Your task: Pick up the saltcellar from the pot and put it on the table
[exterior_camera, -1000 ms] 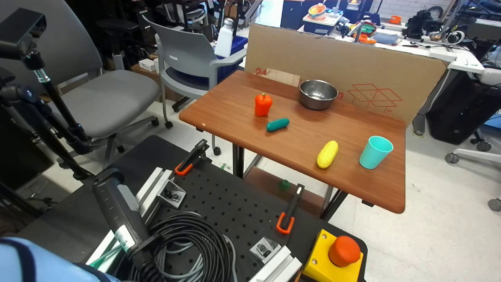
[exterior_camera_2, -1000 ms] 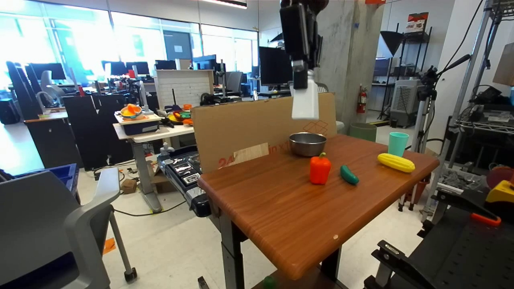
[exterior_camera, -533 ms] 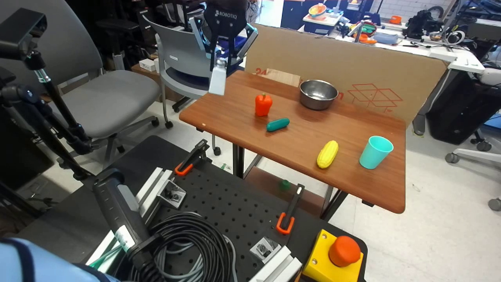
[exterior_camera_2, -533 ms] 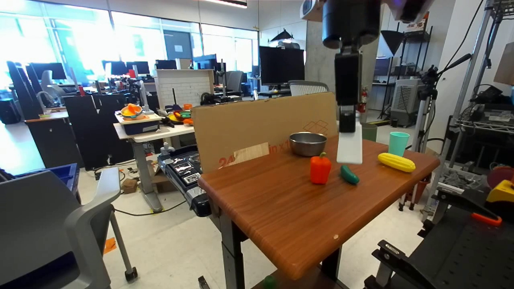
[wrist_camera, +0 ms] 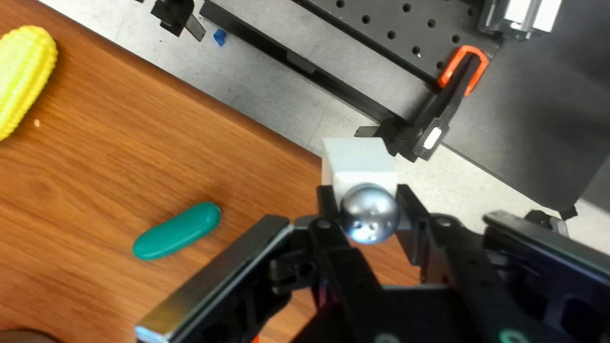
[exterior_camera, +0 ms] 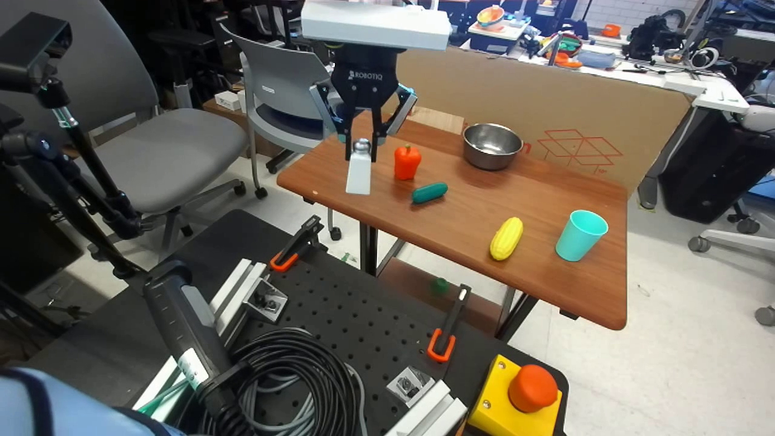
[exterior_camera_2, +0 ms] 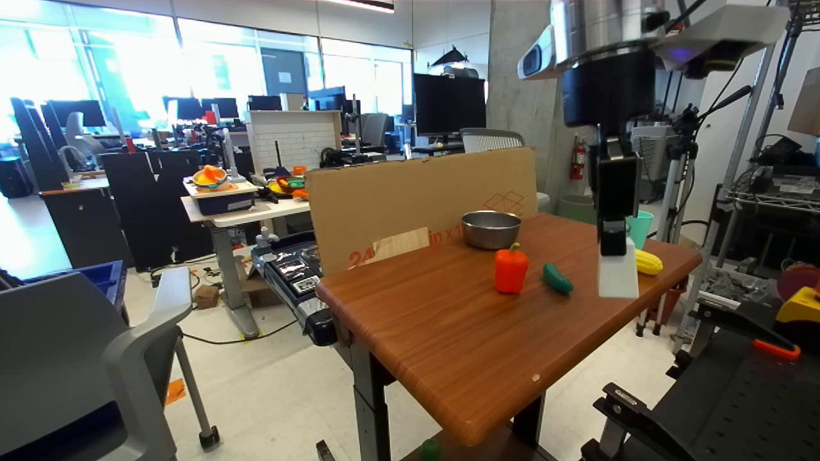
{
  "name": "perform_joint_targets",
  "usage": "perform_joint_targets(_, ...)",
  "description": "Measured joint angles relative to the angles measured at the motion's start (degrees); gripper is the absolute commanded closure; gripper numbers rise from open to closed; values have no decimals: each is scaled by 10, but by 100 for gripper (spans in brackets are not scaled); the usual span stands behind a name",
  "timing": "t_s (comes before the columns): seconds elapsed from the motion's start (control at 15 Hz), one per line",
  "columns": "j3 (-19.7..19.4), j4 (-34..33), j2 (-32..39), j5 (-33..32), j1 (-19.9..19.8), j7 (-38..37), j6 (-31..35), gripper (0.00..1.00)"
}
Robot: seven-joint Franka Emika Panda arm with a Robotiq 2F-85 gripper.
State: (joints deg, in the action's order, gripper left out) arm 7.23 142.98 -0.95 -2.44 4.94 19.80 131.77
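While the gripper (exterior_camera: 361, 155) clasped the saltcellar (exterior_camera: 358, 178) by its capped end, it hung, long axis nearly vertical and base downward, seemingly above the table (exterior_camera: 460, 224), close to its edge.

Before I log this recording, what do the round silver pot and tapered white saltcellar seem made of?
Round silver pot: likely metal, perhaps steel, from its glossy sheen. Tapered white saltcellar: smooth, pale plastic or ceramic, unclear which; its rounded silver cap appears polished metal, given bright reflections.
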Motion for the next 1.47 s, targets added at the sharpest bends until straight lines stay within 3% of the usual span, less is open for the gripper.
perform_joint_targets(0.4, -34, 8, 95, -96, -9, -91, 152, 92)
perform_joint_targets(0.67, -74, -28, 120, -144, -20, -133, 159, 92)
perform_joint_targets(0.93, -78, -44, 130, -137, -25, -133, 147, 92)
perform_joint_targets(1.0, -77, -46, 130, -135, -25, -133, 143, 84)
perform_joint_targets(1.07, -77, -48, 131, -135, -25, -133, 140, 42)
perform_joint_targets(1.13, -77, -49, 131, -135, -25, -134, 135, 41)
perform_joint_targets(1.47, -92, -55, 131, -138, -35, -142, 91, 6)
